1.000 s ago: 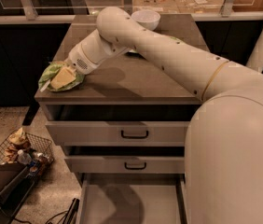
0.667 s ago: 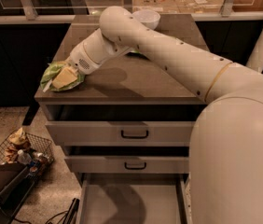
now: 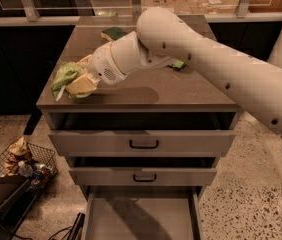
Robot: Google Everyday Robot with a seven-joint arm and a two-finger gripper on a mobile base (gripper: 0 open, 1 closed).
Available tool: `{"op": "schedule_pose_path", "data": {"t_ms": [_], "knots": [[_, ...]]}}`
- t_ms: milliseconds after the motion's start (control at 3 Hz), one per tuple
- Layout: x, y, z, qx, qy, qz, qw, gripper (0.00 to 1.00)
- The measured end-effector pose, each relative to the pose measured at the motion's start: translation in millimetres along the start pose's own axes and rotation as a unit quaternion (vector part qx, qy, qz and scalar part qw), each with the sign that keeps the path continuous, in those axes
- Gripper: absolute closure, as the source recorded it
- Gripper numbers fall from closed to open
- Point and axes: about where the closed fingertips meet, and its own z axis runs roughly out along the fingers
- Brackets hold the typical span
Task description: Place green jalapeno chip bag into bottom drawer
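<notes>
Camera view, gripper [image 3: 81, 85] still at chip bag [image 3: 63, 75]

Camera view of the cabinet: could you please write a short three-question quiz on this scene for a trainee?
1. True or false: the bottom drawer is pulled open.
2. Where is the gripper?
A) inside the bottom drawer
B) over the front left of the cabinet top, at the chip bag
C) down at floor level
3. How many drawers with black handles sit above the bottom drawer?

Key: 1 true; 2 B; 3 two.
</notes>
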Motion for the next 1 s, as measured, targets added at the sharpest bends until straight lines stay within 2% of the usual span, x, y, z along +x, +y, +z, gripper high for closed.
{"op": "schedule_pose_path", "data": {"t_ms": [333,667,1000], "knots": [[9.2,39.1,-33.4,0.022,-0.003,-0.002,0.9998,1.00],[46.0,90.8,-58.8,0.034,0.009,0.010,0.9993,1.00],[96.9,132.1,-77.5,0.047,0.011,0.042,0.9979,1.00]]}}
